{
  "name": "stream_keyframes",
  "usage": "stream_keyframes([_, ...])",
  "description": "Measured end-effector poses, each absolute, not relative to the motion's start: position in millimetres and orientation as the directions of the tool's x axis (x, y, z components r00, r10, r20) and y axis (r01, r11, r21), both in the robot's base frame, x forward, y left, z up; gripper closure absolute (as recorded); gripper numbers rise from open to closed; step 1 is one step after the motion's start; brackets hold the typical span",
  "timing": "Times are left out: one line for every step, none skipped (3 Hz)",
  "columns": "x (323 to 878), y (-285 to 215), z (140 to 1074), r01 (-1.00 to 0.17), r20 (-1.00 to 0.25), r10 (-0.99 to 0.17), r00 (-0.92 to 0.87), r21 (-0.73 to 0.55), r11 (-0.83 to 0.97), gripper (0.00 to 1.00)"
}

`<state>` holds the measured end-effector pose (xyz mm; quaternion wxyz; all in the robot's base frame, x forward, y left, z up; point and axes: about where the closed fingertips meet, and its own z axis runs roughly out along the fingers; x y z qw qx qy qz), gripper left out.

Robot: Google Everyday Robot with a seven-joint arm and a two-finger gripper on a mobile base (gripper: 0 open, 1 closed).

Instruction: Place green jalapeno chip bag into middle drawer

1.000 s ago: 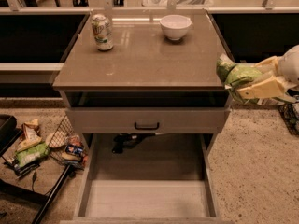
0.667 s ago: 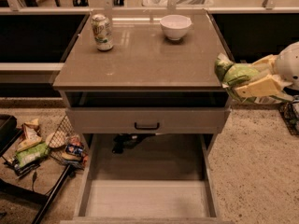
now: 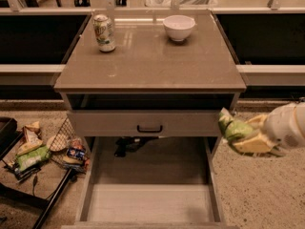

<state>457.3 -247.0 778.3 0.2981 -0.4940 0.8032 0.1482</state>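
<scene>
crumpled light-green foil of the green jalapeno chip bag (image 3: 230,127), half hidden between the pale, rounded fingers (image 3: 252,144) of the gripper (image 3: 240,138), clamped tight around it at the right, just off the desk (image 3: 152,66) corner. arm cut off by the frame edge. down-left of the bag, apart from it, middle drawer (image 3: 147,205) open: low grey walls, pale wood-grain floor, front edge cropped. dark shape (image 3: 129,144) behind it, hard to make out. on the glossy desk top, printed can (image 3: 104,32) and smooth white bowl (image 3: 179,27).

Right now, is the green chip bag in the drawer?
No, the gripper holds the green chip bag beside the cabinet, outside the drawer.
</scene>
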Motion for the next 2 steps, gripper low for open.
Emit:
stream_keyframes([434,-240,675,-0.876,-0.629,-0.662,-0.407,0.064,0.478,1.0])
stream_keyframes([425,-215,581,-0.882,-0.638,-0.633,-0.439,0.169,0.441,1.0])
